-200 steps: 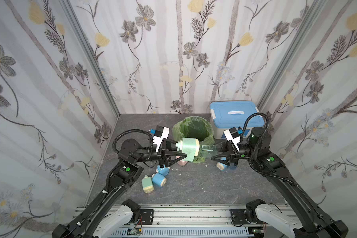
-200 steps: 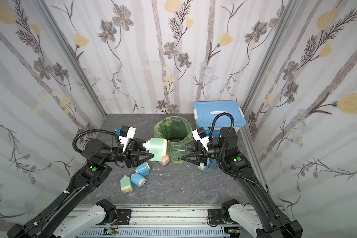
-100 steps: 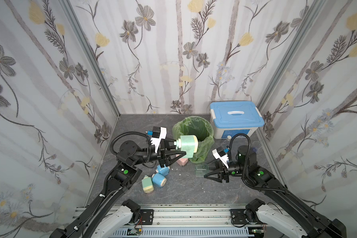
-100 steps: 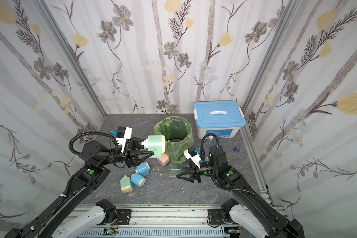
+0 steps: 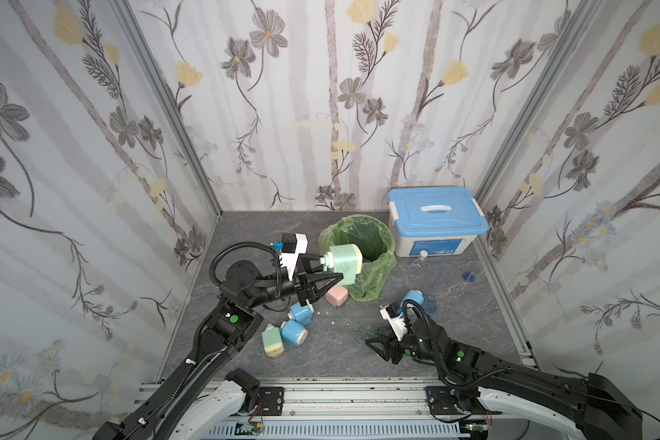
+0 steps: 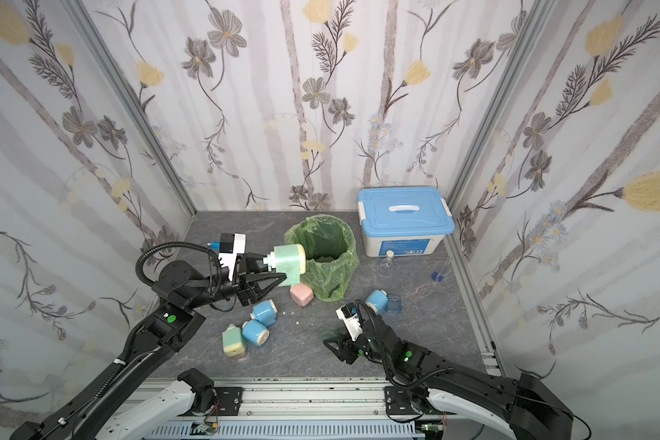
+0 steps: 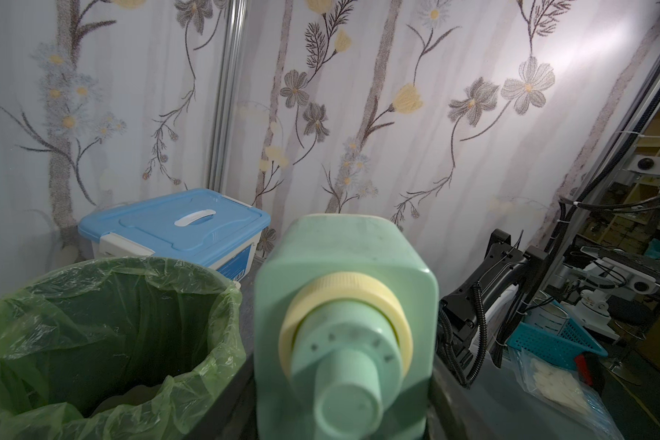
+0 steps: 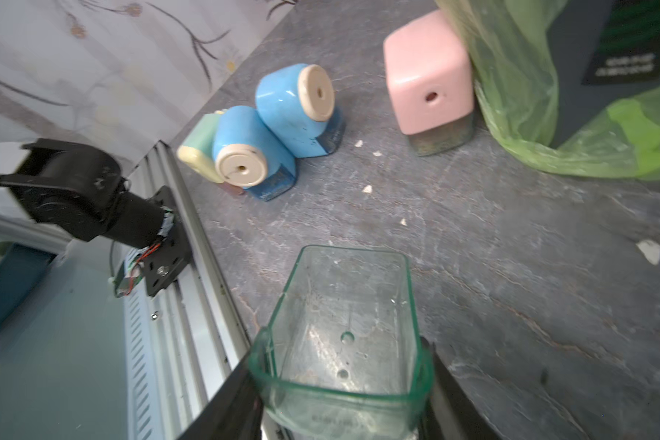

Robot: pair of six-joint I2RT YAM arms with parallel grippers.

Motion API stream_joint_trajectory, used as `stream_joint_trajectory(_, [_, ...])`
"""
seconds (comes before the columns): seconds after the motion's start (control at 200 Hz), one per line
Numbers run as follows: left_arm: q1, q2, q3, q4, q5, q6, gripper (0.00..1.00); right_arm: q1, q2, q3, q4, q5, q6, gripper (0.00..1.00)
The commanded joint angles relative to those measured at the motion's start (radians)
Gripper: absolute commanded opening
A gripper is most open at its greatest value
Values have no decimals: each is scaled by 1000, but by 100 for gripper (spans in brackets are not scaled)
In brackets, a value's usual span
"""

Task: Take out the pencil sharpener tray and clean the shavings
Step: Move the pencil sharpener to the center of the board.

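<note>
Left gripper (image 5: 330,274) clamps the green sharpener (image 5: 345,261) mid-frame beside the bin (image 5: 382,266); right gripper (image 5: 372,340), lower right, grips the clear tray (image 5: 368,330).

Three blue sharpeners (image 5: 301,313) (image 5: 294,333) (image 5: 413,298), two green sharpeners (image 5: 345,261) (image 5: 272,340), one pink sharpener (image 5: 337,296), two loose trays (image 5: 370,330) (image 5: 429,303), one bin (image 5: 374,282), one lidded box (image 5: 437,207).

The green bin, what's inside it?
The green bin holds a green bag liner and a pale heap at the bottom. The green sharpener in front hides part of the inside.
</note>
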Motion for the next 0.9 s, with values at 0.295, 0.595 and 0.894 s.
stream_joint_trajectory(0.295, [8,-1,-6,67,-1,-5,48,64,202,46,79,512,268,50])
stream_joint_trajectory(0.595, [12,-7,-10,75,1,-10,48,66,441,188,10,649,316,52])
stream_joint_trajectory(0.894, [13,-36,-6,40,-4,5,48,64,656,341,-243,765,418,56])
